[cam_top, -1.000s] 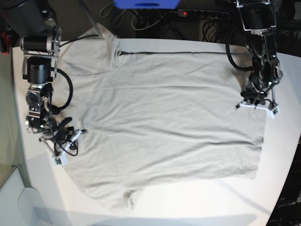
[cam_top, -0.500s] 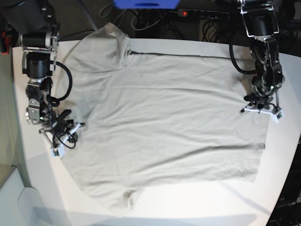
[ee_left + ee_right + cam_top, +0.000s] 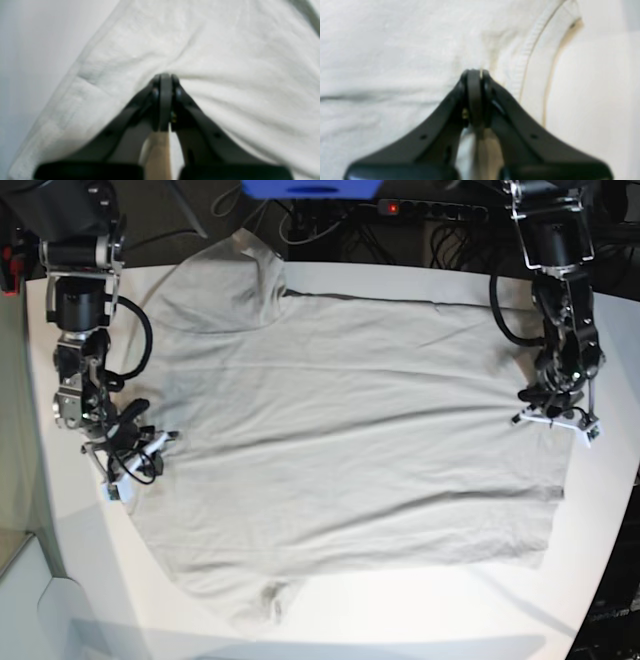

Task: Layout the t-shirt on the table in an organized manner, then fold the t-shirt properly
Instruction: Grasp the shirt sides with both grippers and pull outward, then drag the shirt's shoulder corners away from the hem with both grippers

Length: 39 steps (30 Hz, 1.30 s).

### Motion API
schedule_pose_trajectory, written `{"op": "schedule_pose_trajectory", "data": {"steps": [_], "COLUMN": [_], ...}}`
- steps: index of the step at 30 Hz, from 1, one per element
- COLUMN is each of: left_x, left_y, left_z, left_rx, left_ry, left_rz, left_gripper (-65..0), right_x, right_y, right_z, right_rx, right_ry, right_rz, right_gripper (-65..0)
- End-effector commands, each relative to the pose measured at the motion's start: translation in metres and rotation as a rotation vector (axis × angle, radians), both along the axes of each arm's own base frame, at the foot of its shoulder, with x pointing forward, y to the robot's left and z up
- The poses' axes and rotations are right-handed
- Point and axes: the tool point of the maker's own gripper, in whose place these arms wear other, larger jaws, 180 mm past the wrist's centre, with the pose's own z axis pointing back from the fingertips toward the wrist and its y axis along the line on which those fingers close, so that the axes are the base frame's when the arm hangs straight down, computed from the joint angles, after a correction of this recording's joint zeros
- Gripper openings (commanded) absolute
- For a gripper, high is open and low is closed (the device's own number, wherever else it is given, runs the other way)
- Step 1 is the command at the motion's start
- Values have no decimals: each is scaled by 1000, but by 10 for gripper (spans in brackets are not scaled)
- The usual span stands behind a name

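Both grippers, left gripper (image 3: 553,416) and right gripper (image 3: 128,464), pinching t-shirt (image 3: 350,440) edges; shirt spread nearly flat on table (image 3: 420,600), folding not begun

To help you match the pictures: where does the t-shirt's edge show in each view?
Base: the t-shirt spreads over the table.
Left wrist: its edge runs diagonally at left.
Right wrist: ribbed edge at upper right.
Shared landmark: the white table.

Black arms, looped black cables, white-tipped jaws
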Motion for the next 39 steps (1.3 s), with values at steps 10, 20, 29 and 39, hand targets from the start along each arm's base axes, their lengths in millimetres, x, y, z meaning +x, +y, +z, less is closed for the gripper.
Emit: {"op": "schedule_pose_trajectory", "data": {"steps": [10,20,29,39], "left_x": [13,21,-9,-87], "left_y": [2,-9,0,21], "left_z": [30,89,114,105], "left_rx": [22,84,102,144], "left_ry": [-61,-218,-287,-186], "left_rz": [-2,-54,13,-6], "left_gripper": [-650,-650,-426,-193], "right_x": [1,-34,-90,-142], "right_y": [-9,-8,-7,0], "right_z": [61,129,132,114], "right_rx": [-115,-160,-178,-211], "right_ry": [-139,-211,-179,-97], "right_rz": [24,-68,-127,-105], "right_gripper": [-636,-635,-502,-352]}}
